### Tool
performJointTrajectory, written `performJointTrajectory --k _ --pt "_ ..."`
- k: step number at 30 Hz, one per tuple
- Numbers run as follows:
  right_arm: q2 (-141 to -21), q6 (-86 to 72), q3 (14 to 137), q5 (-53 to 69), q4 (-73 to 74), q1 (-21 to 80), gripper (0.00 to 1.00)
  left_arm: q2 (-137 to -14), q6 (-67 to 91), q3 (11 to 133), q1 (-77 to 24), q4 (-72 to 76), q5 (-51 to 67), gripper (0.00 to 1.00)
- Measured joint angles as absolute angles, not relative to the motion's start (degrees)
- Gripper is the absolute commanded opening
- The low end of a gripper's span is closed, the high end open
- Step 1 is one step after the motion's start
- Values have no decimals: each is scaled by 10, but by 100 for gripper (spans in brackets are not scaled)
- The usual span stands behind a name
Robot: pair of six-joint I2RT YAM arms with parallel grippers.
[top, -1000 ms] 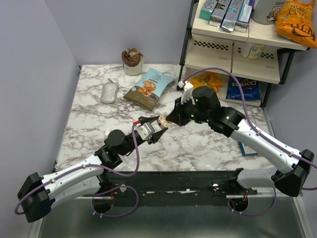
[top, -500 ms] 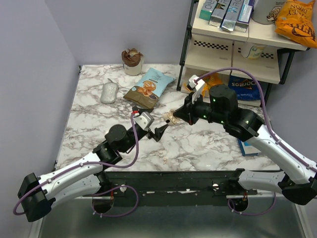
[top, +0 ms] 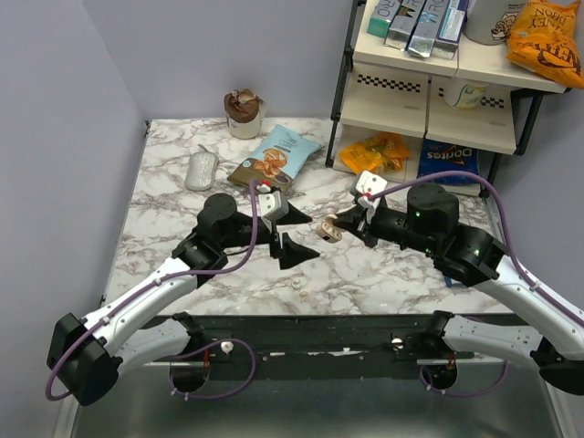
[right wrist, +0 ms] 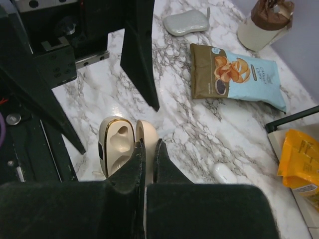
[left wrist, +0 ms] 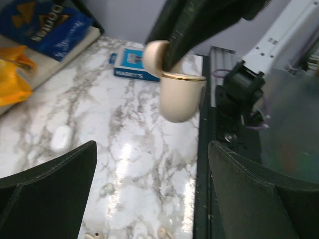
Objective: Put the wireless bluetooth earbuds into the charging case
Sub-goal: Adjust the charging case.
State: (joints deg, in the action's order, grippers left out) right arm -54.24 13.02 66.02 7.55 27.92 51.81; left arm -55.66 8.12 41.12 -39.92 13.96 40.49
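Marble table [top: 155, 210] fills the overhead view, with two robot arms reaching in from its near edge. At the centre, the right gripper [top: 339, 224] is clamped on the lid of the case [top: 328, 229] and holds it hinged open in the air above the marble. The right wrist view shows the hollow sockets in the case's base. The left gripper [top: 313, 237] sits just beside the case without touching it, its fingers spread wide apart and holding nothing. Tiny cream earbuds [left wrist: 106, 189] lie loose on the marble below, toward the near edge. Farther back are a snack bag [top: 276, 162], a grey oval object [top: 201, 171] and a brown-topped cup [top: 244, 113]. A shelf [top: 429, 91] of snacks stands at the right rear.
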Motion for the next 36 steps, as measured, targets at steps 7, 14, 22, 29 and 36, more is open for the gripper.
performJointTrajectory --k 7,14,22,29,36 --pt "-542 154 662 53 279 530 1 -571 101 420 -397 129 505 93" --pt "-552 162 662 45 265 545 1 -573 129 420 -397 160 529 82" --pt "-583 160 662 46 263 556 1 -581 144 417 -397 195 526 71" --pt "-590 159 663 51 260 558 1 -581 142 416 -397 201 516 62" --pt "-592 151 664 58 255 559 1 -584 140 411 -397 208 510 52"
